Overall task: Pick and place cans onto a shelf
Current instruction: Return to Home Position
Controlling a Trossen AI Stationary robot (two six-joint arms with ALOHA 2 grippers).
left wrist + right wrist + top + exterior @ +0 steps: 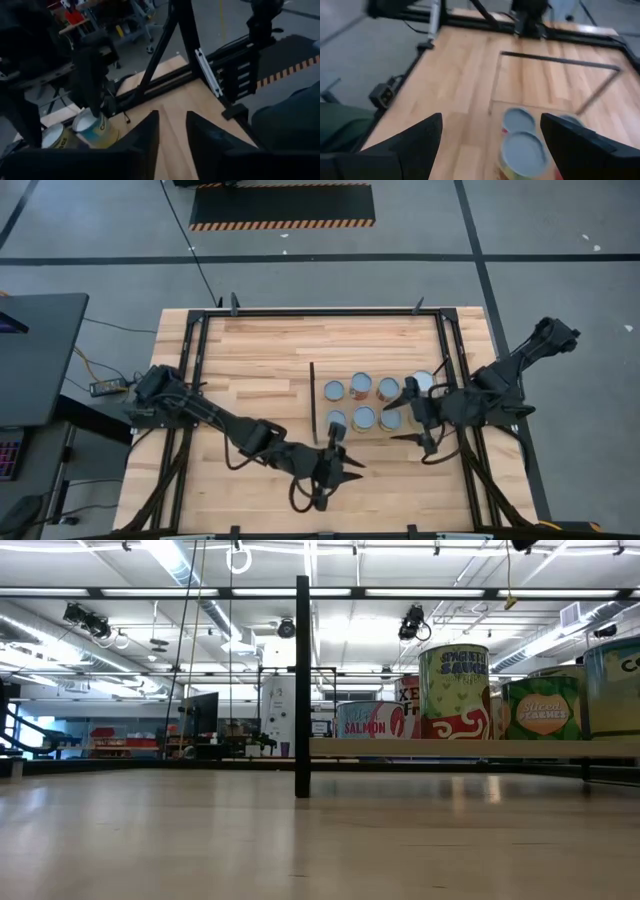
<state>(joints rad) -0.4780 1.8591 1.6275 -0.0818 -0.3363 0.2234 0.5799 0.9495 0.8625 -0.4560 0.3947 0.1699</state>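
Several cans with blue-grey tops [361, 384] stand upright in two rows on the pale shelf [350, 402], right of its thin dark upright strip [312, 402]. In the low view their labelled sides [455, 690] show on the shelf's edge. My right gripper [398, 420] hovers wide open above the near row's right end; its wrist view shows can tops [524, 150] below and between its fingers, untouched. My left gripper [346, 452] hangs near the shelf's near edge, its fingers [145, 145] a narrow gap apart with nothing between them.
A black metal frame [448, 360] runs around the planked tabletop [250, 360], with posts at its corners. The left half of the tabletop is bare wood. In the left wrist view the right arm [92, 75] stands over two cans [92, 127].
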